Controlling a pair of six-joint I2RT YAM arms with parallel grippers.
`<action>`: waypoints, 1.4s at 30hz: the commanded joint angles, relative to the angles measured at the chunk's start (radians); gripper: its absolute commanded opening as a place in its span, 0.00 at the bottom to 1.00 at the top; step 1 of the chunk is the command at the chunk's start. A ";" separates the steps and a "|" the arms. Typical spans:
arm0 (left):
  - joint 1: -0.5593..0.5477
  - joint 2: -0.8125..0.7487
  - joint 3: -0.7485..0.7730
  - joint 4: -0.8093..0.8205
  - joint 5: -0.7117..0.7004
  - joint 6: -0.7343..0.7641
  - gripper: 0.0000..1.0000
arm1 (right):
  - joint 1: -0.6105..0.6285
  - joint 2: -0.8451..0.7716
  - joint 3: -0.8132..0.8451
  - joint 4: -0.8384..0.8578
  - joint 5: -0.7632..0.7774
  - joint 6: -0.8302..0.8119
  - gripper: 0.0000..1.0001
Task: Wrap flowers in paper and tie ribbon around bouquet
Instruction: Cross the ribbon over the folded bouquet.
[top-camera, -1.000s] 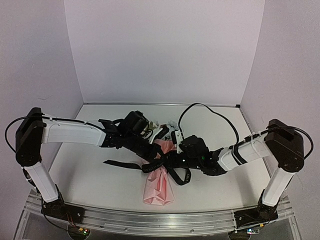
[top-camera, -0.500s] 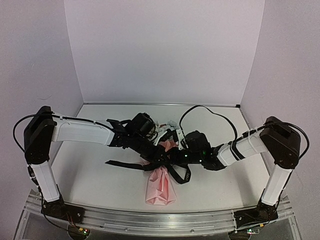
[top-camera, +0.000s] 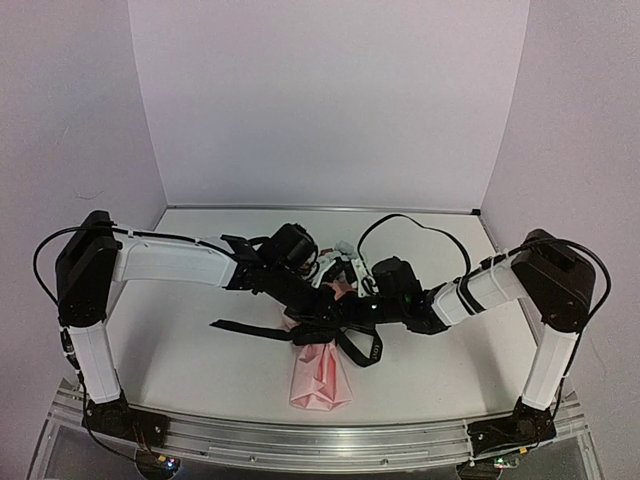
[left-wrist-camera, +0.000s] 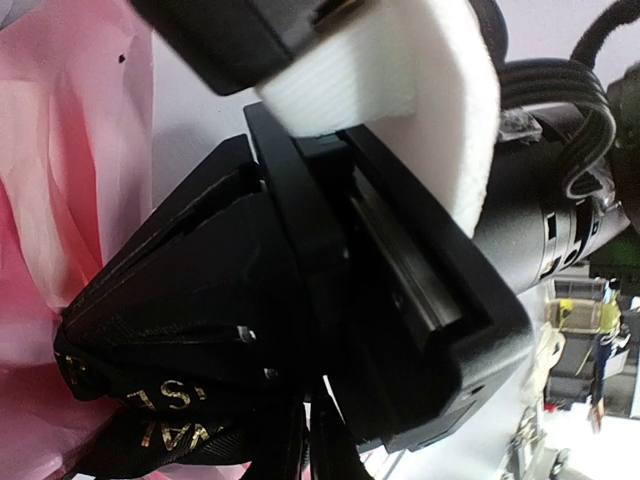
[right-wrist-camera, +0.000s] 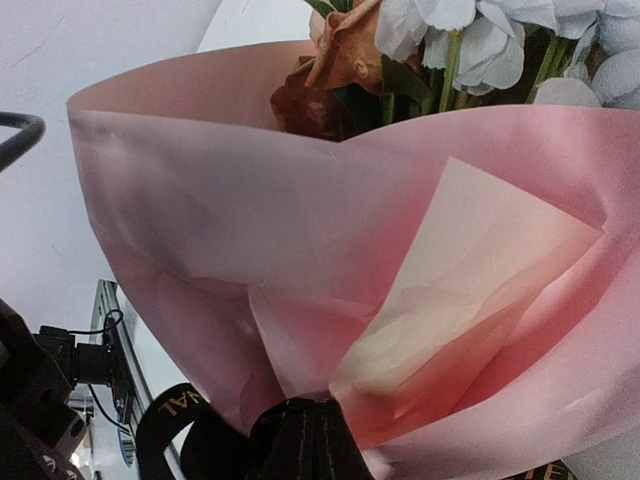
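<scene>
Pale pink paper cone (right-wrist-camera: 250, 250) contains mixed flowers (right-wrist-camera: 450, 40), seen from right wrist view, not left. Left gripper (left-wrist-camera: 110, 345), right gripper (top-camera: 350, 312): jaws closed on black gold-lettered ribbon (left-wrist-camera: 150, 435).

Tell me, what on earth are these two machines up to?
Two robot arms are tying a black ribbon around a bouquet lying on the table: flowers already wrapped in a pink paper cone. The left pincer and right pincer meet at its waist, both shut, apparently pinching the ribbon. Loose ends trail sideways; no finished knot shows.
</scene>
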 joint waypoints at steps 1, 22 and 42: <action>-0.027 -0.034 0.007 0.220 0.100 -0.129 0.06 | -0.007 0.016 0.061 0.038 -0.032 0.024 0.00; 0.010 -0.042 -0.131 0.620 0.017 -0.522 0.00 | -0.058 0.057 0.169 0.036 -0.219 0.092 0.00; 0.052 -0.092 -0.235 0.803 0.009 -0.804 0.00 | -0.054 0.116 0.263 0.032 -0.201 0.153 0.00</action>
